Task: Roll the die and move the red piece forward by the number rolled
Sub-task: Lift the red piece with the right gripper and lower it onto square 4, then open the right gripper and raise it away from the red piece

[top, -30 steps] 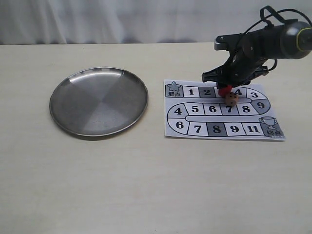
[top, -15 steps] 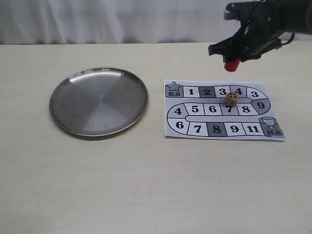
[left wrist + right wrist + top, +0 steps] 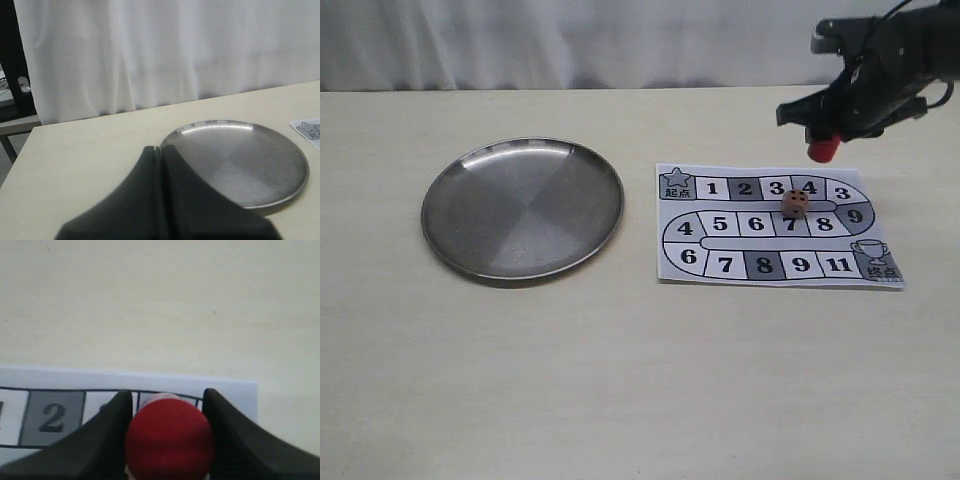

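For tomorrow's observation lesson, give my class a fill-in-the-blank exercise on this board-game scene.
The right gripper is shut on the ____ piece.
In the exterior view the metal plate lies ____ of the game board.
The die rests on the ____, not in the plate.
Missing words: red; left; board.

the left end effector [image 3: 159, 151] shows its dark fingers pressed together over the pale bench [image 3: 75, 150]. beyond lies a round steel plate [image 3: 235, 124], near a printed sheet [image 3: 310, 131]; a white curtain [image 3: 175, 50] hangs behind.

Die [image 3: 795, 204] on board [image 3: 726, 264]; plate [image 3: 523, 206] well apart.
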